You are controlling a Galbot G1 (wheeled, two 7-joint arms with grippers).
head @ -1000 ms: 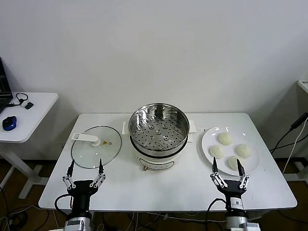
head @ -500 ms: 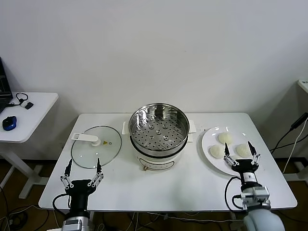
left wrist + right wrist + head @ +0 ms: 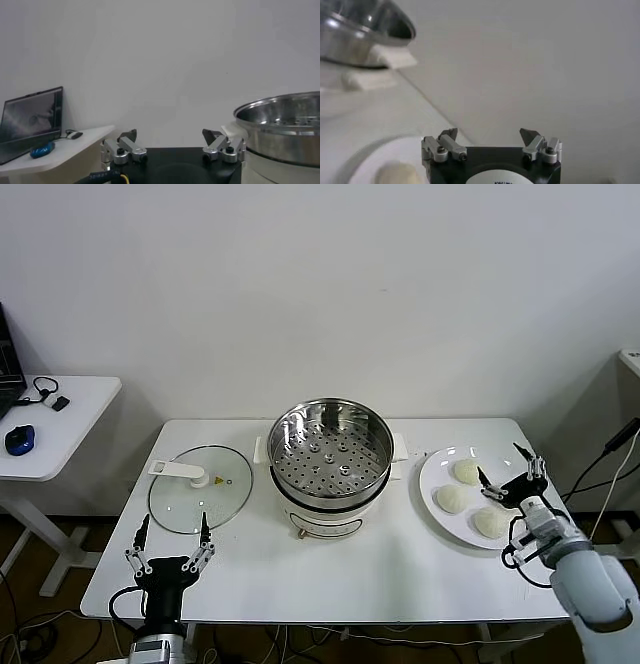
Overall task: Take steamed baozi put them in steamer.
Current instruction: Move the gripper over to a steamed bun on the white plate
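The steamer [image 3: 330, 454], a shiny steel pot with a perforated tray on a white base, stands mid-table. It also shows in the left wrist view [image 3: 285, 130] and the right wrist view [image 3: 360, 30]. Three off-white baozi [image 3: 466, 472] [image 3: 452, 499] [image 3: 490, 524] lie on the white plate [image 3: 432, 474] at the right; a fourth is hidden behind my right gripper. My right gripper [image 3: 500, 464] is open and empty, hovering over the plate's right side. One baozi [image 3: 395, 175] shows below its open fingers [image 3: 489, 134]. My left gripper [image 3: 172, 524] is open and empty at the table's front left [image 3: 170, 135].
A flat glass lid [image 3: 200, 489] with a white handle lies left of the steamer. A side table [image 3: 70, 399] with a blue mouse [image 3: 20, 439] stands at the far left. Cables [image 3: 610, 459] hang beyond the table's right edge.
My right gripper has moved from the table's front edge back and to the right, turning until it hangs over the plate. The left gripper has barely moved.
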